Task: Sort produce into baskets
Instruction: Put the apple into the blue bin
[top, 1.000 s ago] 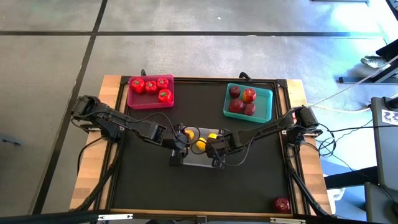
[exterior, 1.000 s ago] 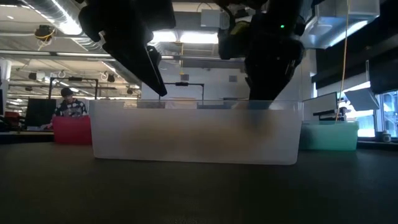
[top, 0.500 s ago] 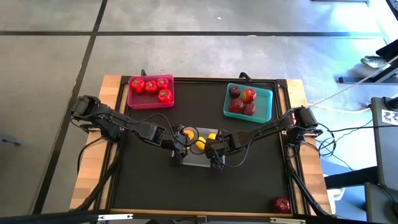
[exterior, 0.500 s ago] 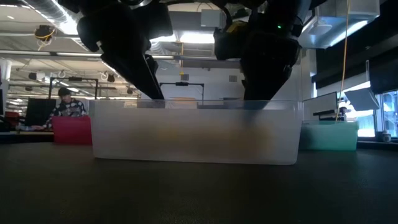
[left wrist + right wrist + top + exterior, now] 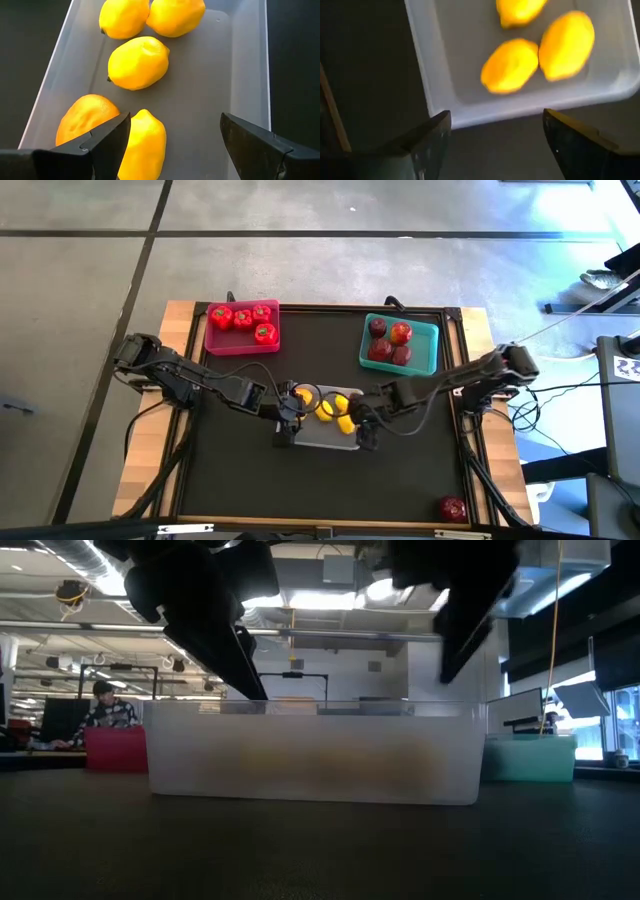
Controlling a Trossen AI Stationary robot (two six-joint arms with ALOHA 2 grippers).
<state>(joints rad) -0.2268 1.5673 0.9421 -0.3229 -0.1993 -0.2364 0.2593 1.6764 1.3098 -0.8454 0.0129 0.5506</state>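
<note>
Grey-white basket: sits at the middle of the black table mat, a touch toward six o'clock. From table height it is a frosted wall across the centre.
Lemons: four and an orange lie inside the grey-white basket in the left wrist view, two touching each other at one end, one alone in the middle, two side by side nearest the fingers. The right wrist view shows three near one short wall.
Left gripper: hangs over the nine o'clock end of the grey-white basket, fingers spread wide with nothing between them.
Right gripper: at the three o'clock end of the same basket, over its edge; its fingers are released and parted, nothing held.
Pink basket: at eleven o'clock on the mat, with four red peppers in it.
Teal basket: at one o'clock, well apart from the pink one, holding about four dark red apples.
Stray apple: alone at five o'clock, by the table's corner, on the mat.
Person: seated far off in the room behind, seen over the pink basket.
</note>
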